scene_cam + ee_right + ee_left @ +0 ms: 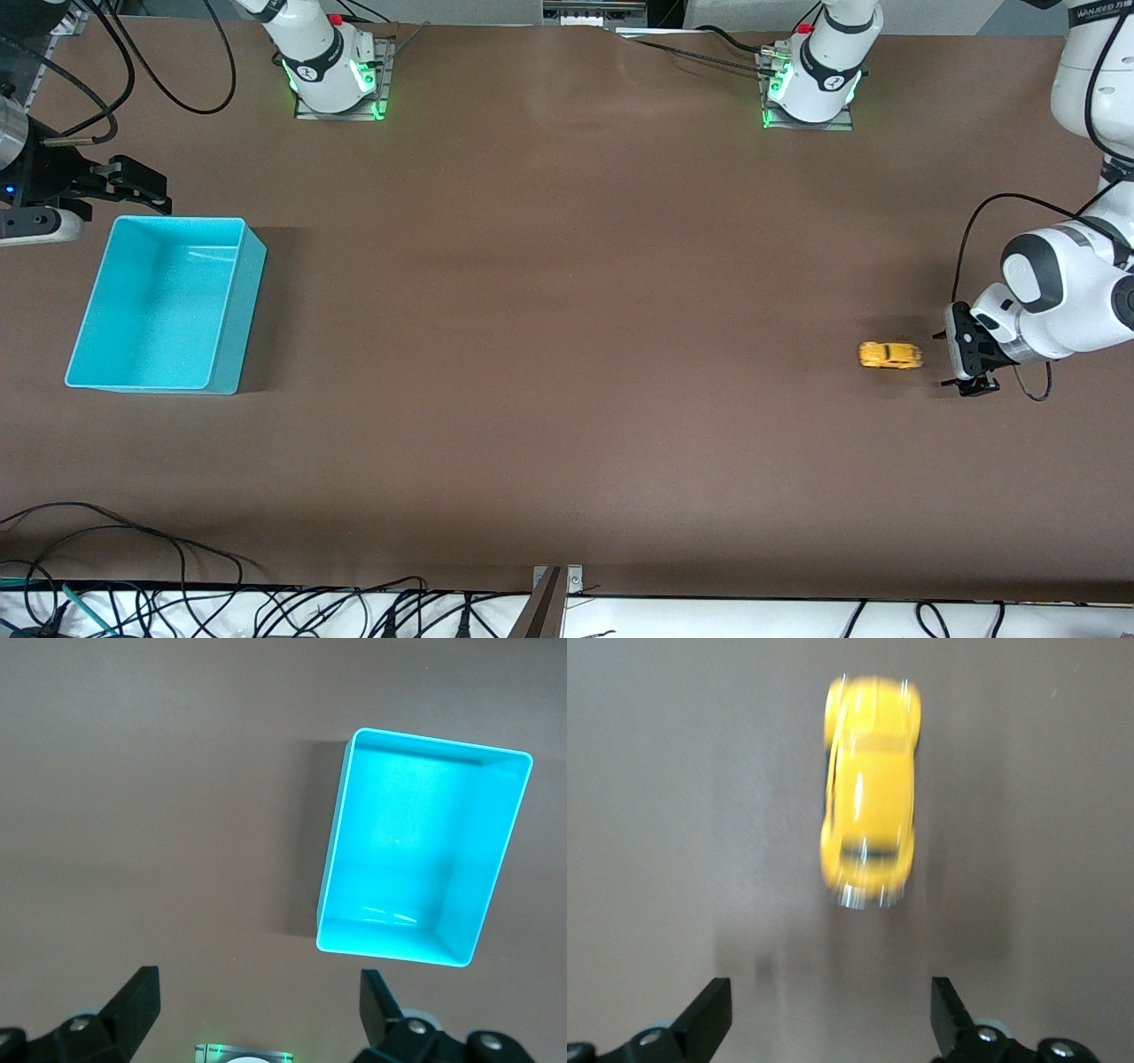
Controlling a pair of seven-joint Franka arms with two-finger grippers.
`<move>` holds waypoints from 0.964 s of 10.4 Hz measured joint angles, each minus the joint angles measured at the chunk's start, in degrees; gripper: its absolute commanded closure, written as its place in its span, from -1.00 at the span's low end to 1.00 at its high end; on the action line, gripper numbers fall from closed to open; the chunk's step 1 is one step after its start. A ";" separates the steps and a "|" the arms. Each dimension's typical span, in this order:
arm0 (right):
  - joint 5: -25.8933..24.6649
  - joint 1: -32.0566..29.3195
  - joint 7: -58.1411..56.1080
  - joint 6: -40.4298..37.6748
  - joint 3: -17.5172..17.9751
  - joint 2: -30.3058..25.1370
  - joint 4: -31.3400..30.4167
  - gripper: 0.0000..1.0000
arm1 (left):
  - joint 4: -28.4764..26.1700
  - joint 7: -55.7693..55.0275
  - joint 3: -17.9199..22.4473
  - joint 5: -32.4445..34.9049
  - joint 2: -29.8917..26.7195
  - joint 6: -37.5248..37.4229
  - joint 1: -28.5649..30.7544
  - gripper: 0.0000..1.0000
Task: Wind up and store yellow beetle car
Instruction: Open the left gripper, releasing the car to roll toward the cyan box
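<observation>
The yellow beetle car (890,355) sits on its wheels on the brown bench (567,399) toward the left arm's end, lying lengthwise along the bench; its outline looks smeared in both the front and left wrist views (869,790). Just beside it, at the bench's edge, the left gripper (961,356) is low by the bench, fingers spread wide and holding nothing, apart from the car. Well apart, at the right arm's end, an empty turquoise bin (230,306) rests on the bench, a little farther from the front camera than the car. The right gripper (142,186) hovers by the bin's farther corner, its fingers (133,1005) spread wide and empty.
</observation>
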 measured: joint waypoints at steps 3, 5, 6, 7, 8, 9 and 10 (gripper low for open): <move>0.00 0.00 0.00 0.04 0.01 0.01 0.00 -1.00 | 3.80 -3.00 -1.68 -0.01 -3.72 -10.44 -0.12 -1.00; 0.00 0.01 0.00 0.15 0.01 0.02 0.00 -1.00 | 9.78 -8.02 -3.17 -0.05 -4.16 -18.94 -0.14 -1.00; 0.00 0.01 0.00 0.16 0.01 0.03 0.00 -1.00 | 12.86 -12.36 -4.38 -0.05 -4.24 -24.03 -0.17 -1.00; 0.00 0.01 0.00 0.17 0.01 0.09 0.00 -1.00 | 15.31 -16.53 -5.51 -0.05 -4.31 -28.21 -0.22 -1.00; 0.00 0.00 0.00 0.17 0.01 0.19 0.00 -1.00 | 17.50 -20.57 -6.72 -0.05 -4.43 -31.45 -0.25 -1.00; 0.00 0.00 0.01 0.17 0.01 0.26 0.00 -1.00 | 18.96 -24.38 -7.79 -0.05 -4.78 -33.60 -0.30 -1.00; 0.00 -0.03 0.02 0.17 -0.02 0.29 0.00 -1.00 | 19.69 -28.02 -8.56 -0.05 -5.46 -34.96 -0.47 -1.00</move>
